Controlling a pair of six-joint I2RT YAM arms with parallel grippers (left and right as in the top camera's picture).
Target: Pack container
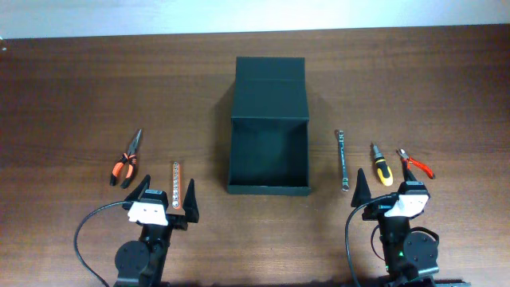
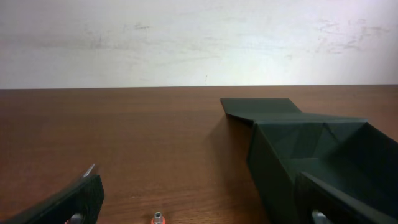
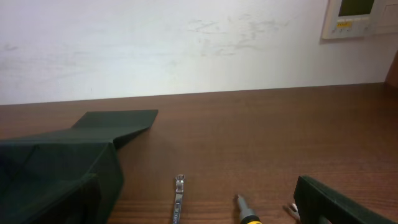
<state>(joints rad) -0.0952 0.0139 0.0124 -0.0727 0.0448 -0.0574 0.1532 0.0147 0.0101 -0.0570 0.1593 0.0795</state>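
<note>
- Overhead: the matte dark green container (image 1: 268, 188) sits mid-table with its flap lid laid flat on the far side and its long axis running away from the arms. It lies ahead and between them, about equally near each. The left gripper (image 1: 166, 191) and right gripper (image 1: 388, 191) both stand spread and empty
- Left wrist: the container's stiff, sharp-edged wall rises ahead-right. A small metal tool tip (image 2: 158, 217) shows between the parted fingers
- Right wrist: the container is ahead-left. A slim steel wrench (image 3: 178, 202) and a yellow-handled screwdriver (image 3: 244, 214) lie just ahead, shafts pointing away
</note>
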